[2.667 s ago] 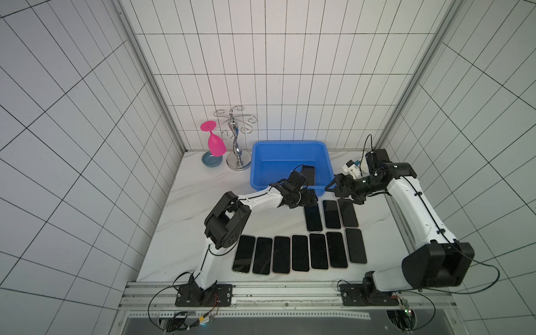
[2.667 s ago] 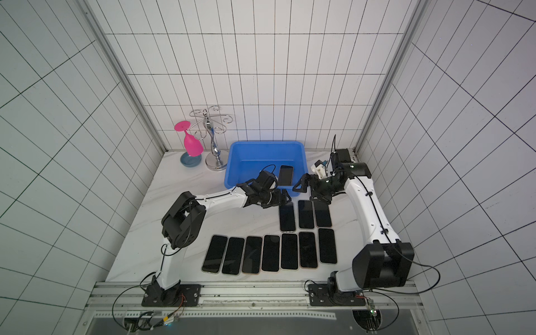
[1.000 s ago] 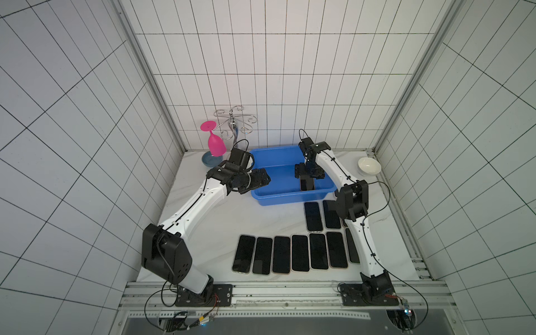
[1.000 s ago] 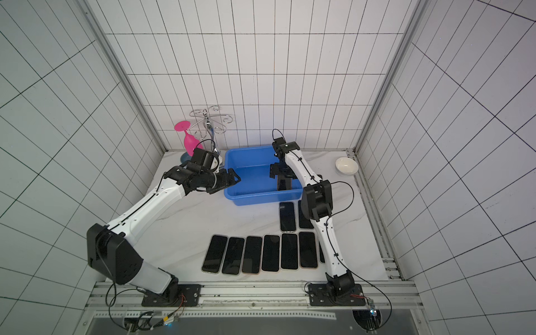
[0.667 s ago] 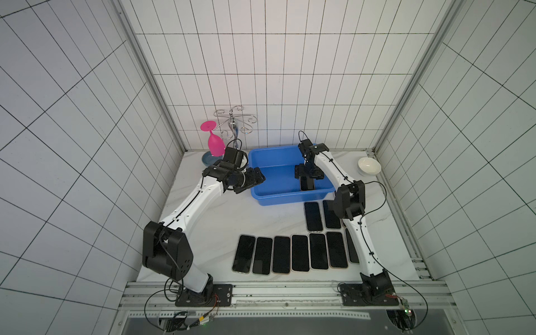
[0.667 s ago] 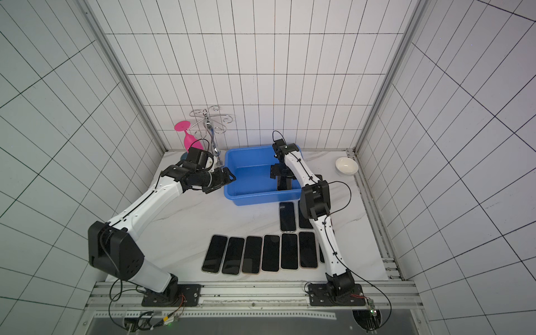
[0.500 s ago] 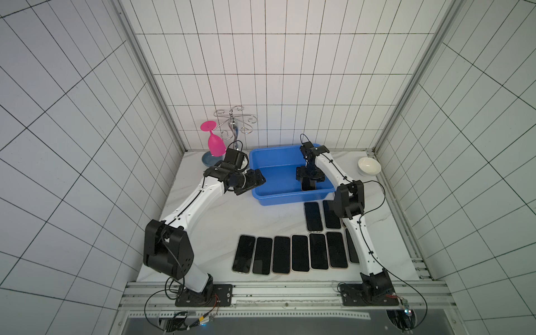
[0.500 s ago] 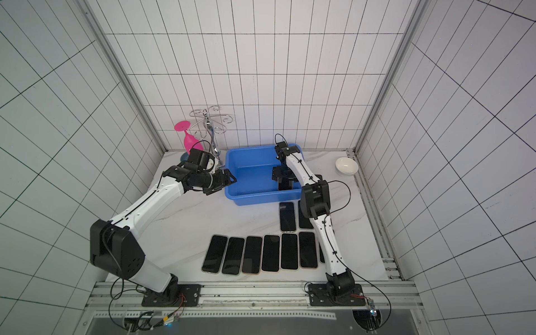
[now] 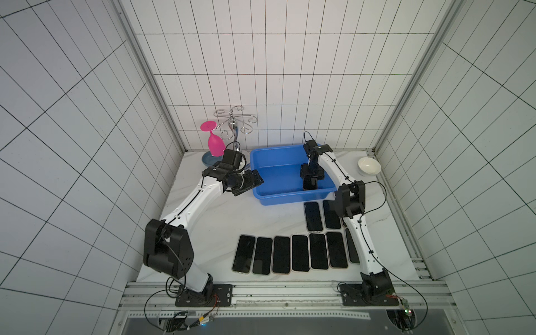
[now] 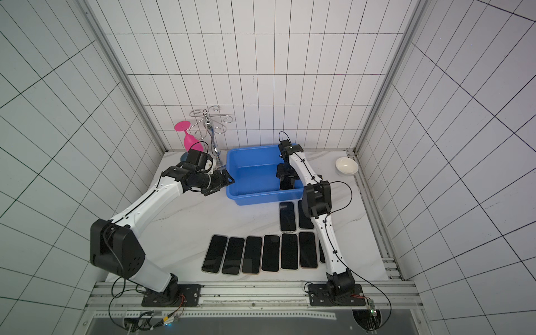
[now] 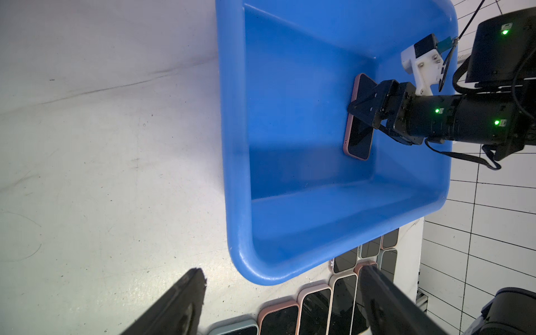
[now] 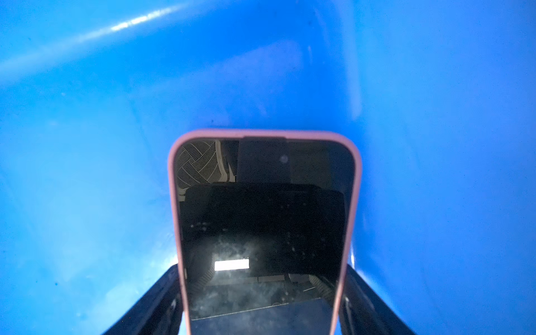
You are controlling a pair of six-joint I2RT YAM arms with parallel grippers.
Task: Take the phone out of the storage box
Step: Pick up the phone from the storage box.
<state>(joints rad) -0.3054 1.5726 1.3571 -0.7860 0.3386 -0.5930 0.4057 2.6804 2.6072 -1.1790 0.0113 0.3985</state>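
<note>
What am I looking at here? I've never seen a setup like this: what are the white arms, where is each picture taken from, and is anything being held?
Two white robot arms stand at a marble table, each ending in a two-fingered gripper. Both top views look down from overhead. The other two pictures come from cameras on the wrists. On the table are a blue box, rows of phones, a white bowl, a pink glass and a wire rack. The left gripper hangs open beside the box, holding nothing. The right gripper reaches into the box, its fingers against both long edges of a pink-edged phone.
</note>
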